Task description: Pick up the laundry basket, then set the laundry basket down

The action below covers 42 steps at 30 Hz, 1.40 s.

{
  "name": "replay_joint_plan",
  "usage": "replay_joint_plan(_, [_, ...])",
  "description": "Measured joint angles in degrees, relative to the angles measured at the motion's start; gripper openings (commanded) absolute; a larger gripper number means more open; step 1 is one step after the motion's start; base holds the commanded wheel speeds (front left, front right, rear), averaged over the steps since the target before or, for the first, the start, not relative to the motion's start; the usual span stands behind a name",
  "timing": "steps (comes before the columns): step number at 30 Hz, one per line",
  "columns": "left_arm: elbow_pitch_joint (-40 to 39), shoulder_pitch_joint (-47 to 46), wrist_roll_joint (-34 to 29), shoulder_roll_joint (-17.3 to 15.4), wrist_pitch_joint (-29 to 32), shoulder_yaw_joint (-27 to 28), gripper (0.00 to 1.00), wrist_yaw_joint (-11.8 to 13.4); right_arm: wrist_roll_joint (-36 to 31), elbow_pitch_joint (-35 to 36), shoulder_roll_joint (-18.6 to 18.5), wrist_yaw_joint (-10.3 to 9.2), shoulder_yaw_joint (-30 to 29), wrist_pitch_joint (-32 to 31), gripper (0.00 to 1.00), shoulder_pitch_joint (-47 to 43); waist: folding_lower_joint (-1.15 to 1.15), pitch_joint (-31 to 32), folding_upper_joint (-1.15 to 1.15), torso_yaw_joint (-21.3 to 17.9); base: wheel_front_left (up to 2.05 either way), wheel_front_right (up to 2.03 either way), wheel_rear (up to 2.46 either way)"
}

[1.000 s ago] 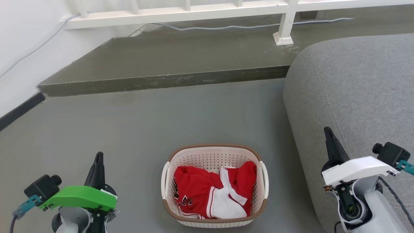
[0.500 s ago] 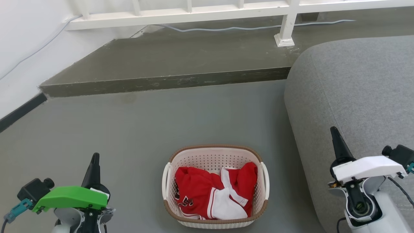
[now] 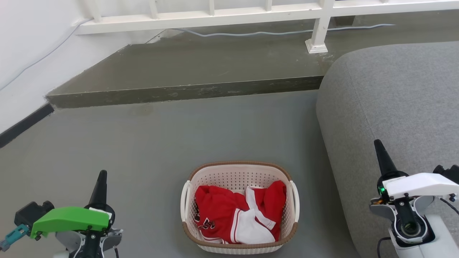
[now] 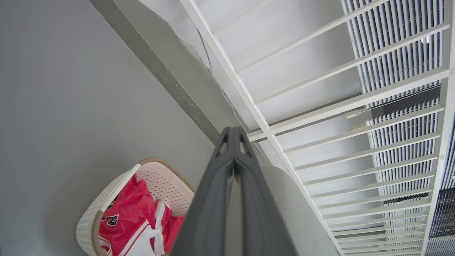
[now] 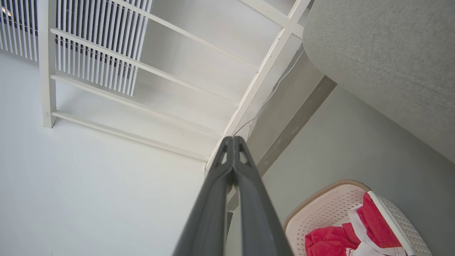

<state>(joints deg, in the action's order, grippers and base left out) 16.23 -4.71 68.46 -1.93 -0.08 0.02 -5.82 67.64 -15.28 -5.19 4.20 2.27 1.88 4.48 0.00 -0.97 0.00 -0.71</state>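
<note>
Both arms have drifted outward. The left gripper and right gripper each press their dark fingers together, empty, touching nothing. Between them, on the grey floor, sits the small oval cream-white perforated plastic laundry basket, partly cut off in both wrist views.

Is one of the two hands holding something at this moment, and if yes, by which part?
Nothing is held. The left hand and the right hand are both shut and empty, away from the cream-white perforated plastic laundry basket with the brown rim.
</note>
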Motion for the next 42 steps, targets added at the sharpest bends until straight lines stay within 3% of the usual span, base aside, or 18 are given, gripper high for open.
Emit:
replay_joint_plan(35, [-0.09, 0.0, 20.97, 0.01, 6.03, 4.28, 0.0, -1.18, 23.82, -0.56, 1.29, 2.33, -6.97, -5.7, 0.0, 0.0, 0.0, 0.76, 0.0, 0.67, 0.0, 0.0, 0.0])
replay_joint_plan(42, [-0.1, 0.0, 23.24, 0.01, 6.59, 4.89, 0.0, -1.2, 26.16, -0.66, 1.41, 2.35, -7.56, -6.23, 0.0, 0.0, 0.0, 0.82, 0.0, 0.72, 0.0, 0.0, 0.0])
